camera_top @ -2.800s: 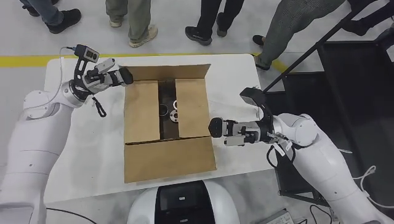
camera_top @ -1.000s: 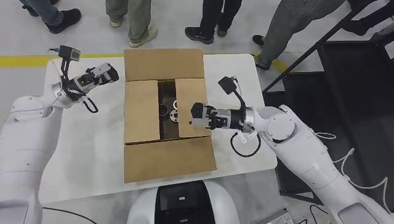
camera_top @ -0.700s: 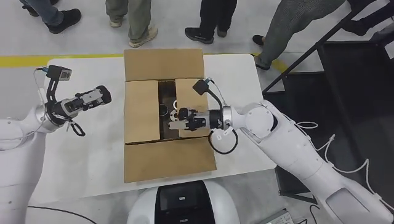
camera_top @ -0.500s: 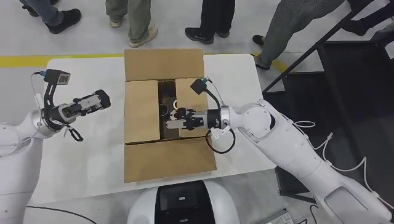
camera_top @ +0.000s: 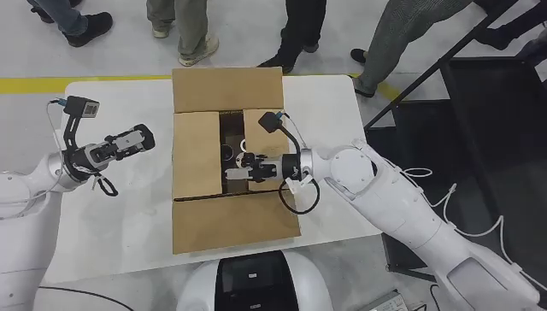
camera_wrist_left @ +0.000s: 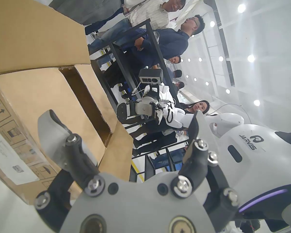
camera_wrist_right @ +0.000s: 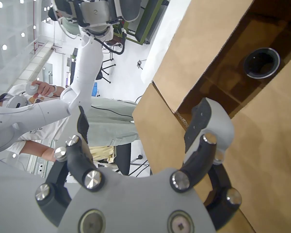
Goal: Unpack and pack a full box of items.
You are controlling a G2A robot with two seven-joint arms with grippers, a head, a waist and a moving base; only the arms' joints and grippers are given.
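My left claw (camera_top: pixel 137 138) hangs wide open and empty above the white counter (camera_top: pixel 120 225), near the left side of the brown cardboard box (camera_top: pixel 197 157). The box sits mid-counter, its two end flaps folded outward and its two side flaps lying nearly level, with a dark gap between them. A black round cup (camera_wrist_right: pixel 262 62) stands down in that gap. My right claw (camera_top: pixel 232 173) hovers over the gap, fingers spread, gripping nothing.

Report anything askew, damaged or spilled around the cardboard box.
Nothing looks spilled or damaged. The brown cardboard box sits square on the white table. One oddity: its two side flaps lie over the top, leaving a narrow slot; the open right end effector hovers over it, near a round black container inside.
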